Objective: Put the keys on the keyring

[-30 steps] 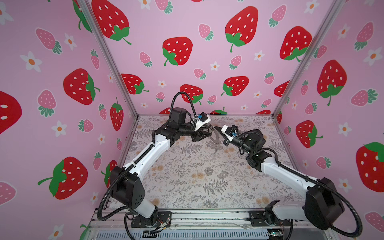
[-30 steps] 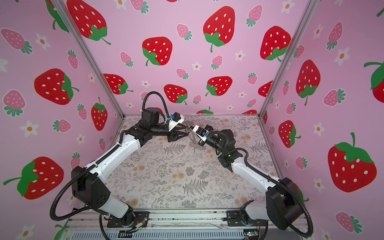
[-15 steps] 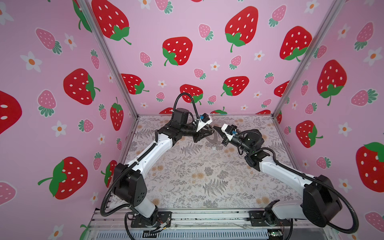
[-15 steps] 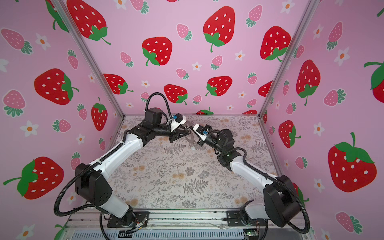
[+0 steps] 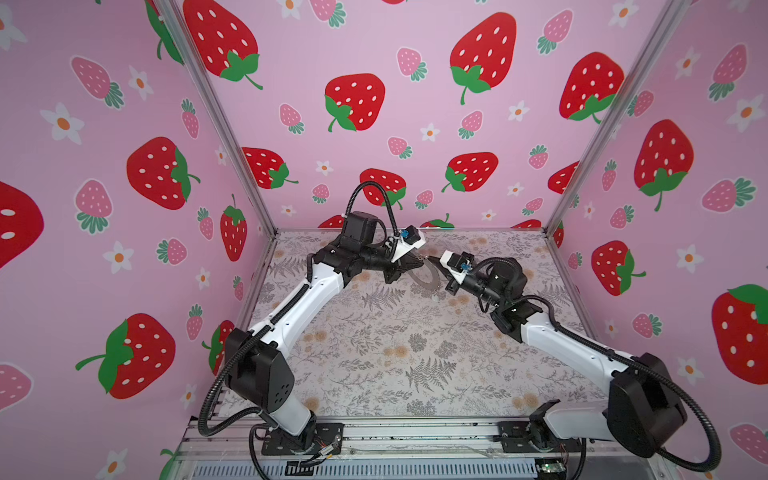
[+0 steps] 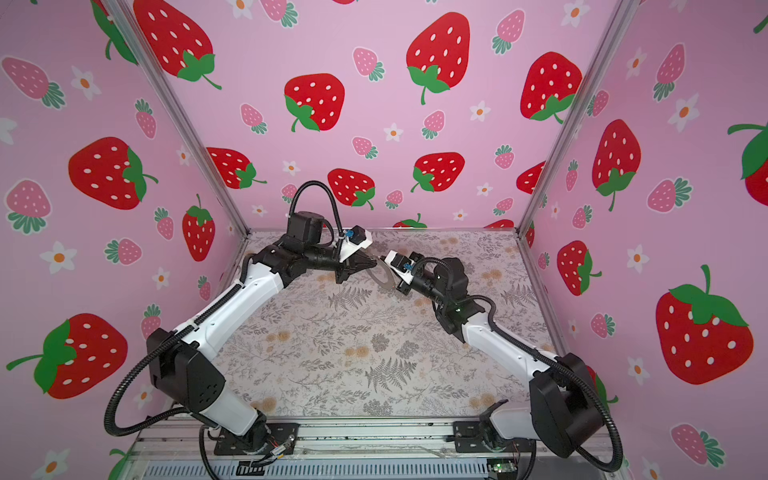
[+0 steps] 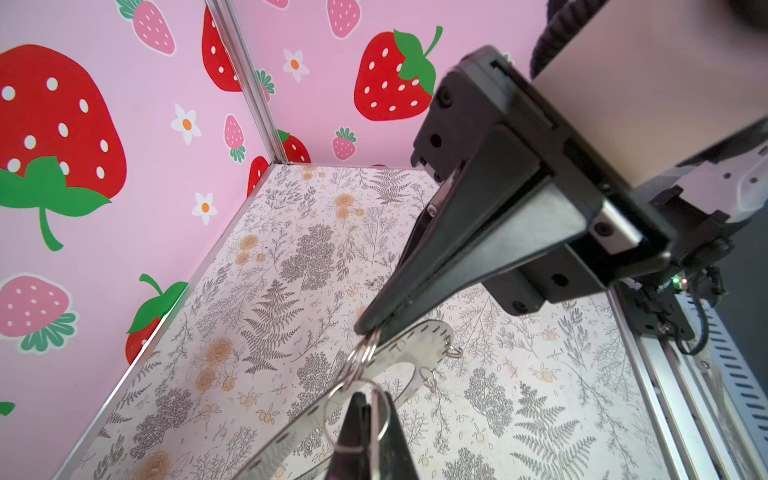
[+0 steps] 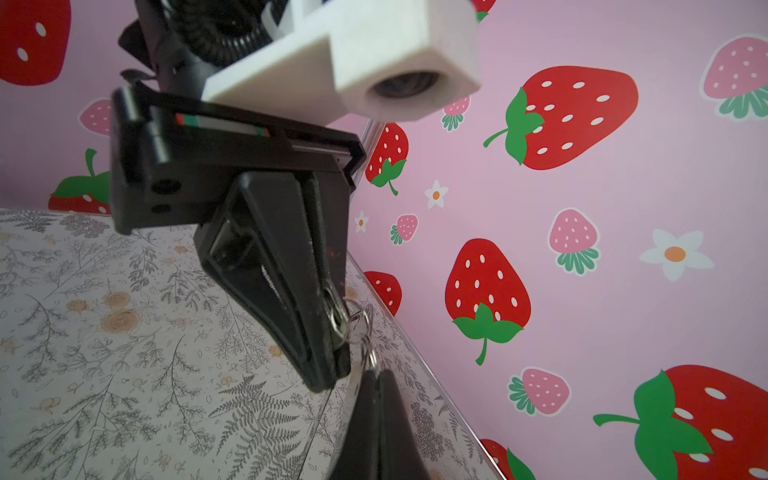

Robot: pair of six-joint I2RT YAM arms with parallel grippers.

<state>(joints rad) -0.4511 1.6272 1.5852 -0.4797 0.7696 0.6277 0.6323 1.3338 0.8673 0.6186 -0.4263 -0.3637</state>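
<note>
**Robot arms meet over keyring.** Two robot arms come tip to tip above the rear centre of the floral-print table (image 5: 374,353), in a booth w/ pink strawberry walls (image 5: 415,124). Between them, clear of the table, sits the keyring (image 5: 426,279), a wide, flat, silvery ring held at a tilt and visible in both top views.

The R gripper (image 7: 368,328) is clenched on the keyring's rim, right where a bunch of small wire loops (image 7: 362,351) hangs. The L gripper (image 8: 332,374) is clenched too, fingers pressed together. The R wrist view shows small wire loops caught in the seam between them.

In the L wrist view a larger thin wire ring (image 7: 357,415) circles the L gripper's fingertips, just beside the keyring's flat face. More loops dangle from the keyring's far rim, apart from both grippers. The 2 grippers' tips are nearly touching.

The keys are too small to pick out w/ any certainty. Both arms reach in from bases on the metal rail (image 5: 415,432) at the front of the booth.
</note>
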